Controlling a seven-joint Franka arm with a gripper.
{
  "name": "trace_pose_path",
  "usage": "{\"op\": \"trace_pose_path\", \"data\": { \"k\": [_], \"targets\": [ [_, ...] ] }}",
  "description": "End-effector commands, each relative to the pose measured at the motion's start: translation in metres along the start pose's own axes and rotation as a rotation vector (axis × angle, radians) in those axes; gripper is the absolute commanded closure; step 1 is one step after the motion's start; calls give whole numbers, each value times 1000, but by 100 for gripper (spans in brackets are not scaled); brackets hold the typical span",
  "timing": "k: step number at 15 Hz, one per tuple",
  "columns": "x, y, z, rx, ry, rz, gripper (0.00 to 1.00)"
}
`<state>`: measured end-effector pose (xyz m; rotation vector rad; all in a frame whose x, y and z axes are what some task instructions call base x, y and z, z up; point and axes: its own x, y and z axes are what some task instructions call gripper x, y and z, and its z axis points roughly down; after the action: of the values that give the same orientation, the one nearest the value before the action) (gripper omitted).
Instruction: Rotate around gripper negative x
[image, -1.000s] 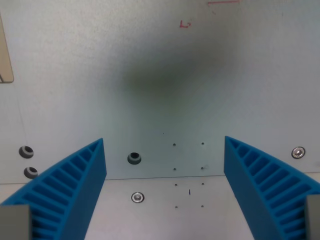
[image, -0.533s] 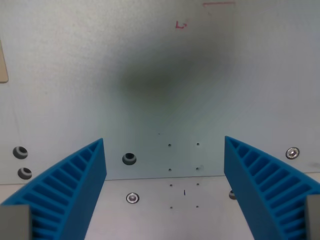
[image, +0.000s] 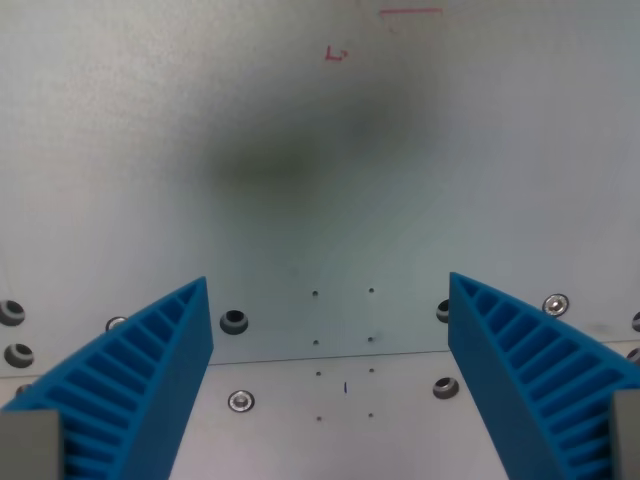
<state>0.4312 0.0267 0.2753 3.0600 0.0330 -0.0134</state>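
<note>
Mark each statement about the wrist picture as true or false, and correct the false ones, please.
1. The gripper is open, with nothing between its blue fingers. True.
2. A red mark sits near the top of the pale panel. True.
3. A green cup stands between the fingers. False: only the bare panel with small holes shows there.
4. The fingers are smooth black metal. False: they are blue and ribbed.
5. A screw lies below the panel seam. True.
</note>
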Motion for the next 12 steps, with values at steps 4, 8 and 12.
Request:
{"op": "trace_pose_path", "data": {
  "k": [4,8,12],
  "targets": [
    [0,-3,-2,-230,-3,17,0],
    [0,-3,-2,-277,-3,17,0],
    [0,-3,-2,-324,-3,17,0]
  ]
}}
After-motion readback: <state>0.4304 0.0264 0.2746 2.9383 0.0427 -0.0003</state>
